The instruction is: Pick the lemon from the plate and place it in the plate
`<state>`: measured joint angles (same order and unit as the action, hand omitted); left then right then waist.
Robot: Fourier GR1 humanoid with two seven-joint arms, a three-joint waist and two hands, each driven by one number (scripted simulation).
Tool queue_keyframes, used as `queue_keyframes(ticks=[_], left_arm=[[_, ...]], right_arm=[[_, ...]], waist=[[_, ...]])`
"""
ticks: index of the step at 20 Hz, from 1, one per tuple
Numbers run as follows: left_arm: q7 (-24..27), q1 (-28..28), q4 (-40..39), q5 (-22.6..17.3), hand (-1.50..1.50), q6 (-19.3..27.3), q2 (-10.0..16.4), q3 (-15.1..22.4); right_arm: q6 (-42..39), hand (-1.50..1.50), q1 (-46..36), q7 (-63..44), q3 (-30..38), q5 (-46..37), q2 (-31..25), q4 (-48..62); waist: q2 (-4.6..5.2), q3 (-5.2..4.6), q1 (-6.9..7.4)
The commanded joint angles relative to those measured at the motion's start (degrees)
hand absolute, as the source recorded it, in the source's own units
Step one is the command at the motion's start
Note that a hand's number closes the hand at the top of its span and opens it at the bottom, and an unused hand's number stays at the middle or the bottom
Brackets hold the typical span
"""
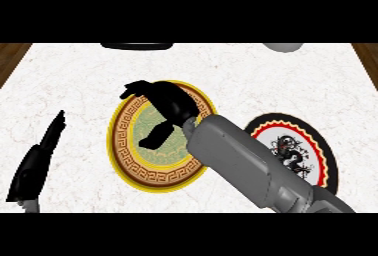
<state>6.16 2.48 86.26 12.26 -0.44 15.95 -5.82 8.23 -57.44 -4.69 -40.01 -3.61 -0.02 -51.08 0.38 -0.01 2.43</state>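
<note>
Plate (pixel 142 172) beneath right robot hand (pixel 168 102)

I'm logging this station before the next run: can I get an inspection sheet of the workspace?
Surface: white marble counter.
Job's things: gold-rimmed plate; dragon plate, partly behind the right forearm; lemon not seen.
Clutter: dark object and pale object at the far edge.
Hands: right hand over the gold-rimmed plate; left hand open, resting at left.
Cables: nothing seen.
Surroundings: wood beyond the counter's far corners.
</note>
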Motion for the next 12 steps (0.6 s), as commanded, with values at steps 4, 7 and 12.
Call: queue_keyframes(ticks=[4, 7, 12], left_arm=[[3.28, 0.96, -3.12, 0.93, 0.00, 1.06, -1.62, 0.33], [1.66, -1.31, -3.88, -0.06, 0.00, -0.12, 0.75, -2.03], [1.08, 1.80, 0.24, -2.33, 0.00, -2.25, 2.03, -3.45]], right_arm=[[8.23, -1.50, 0.14, 3.98, 8.63, 7.64, 0.02, 1.24], [6.46, -1.50, -3.37, 4.19, 15.96, 9.33, -0.80, 5.35], [-1.93, -1.50, 1.67, 15.39, 24.66, 17.34, -5.92, 8.58]], waist=[[-0.06, -0.01, -1.25], [-0.05, 0.00, -1.67], [0.25, 0.09, -0.79]])
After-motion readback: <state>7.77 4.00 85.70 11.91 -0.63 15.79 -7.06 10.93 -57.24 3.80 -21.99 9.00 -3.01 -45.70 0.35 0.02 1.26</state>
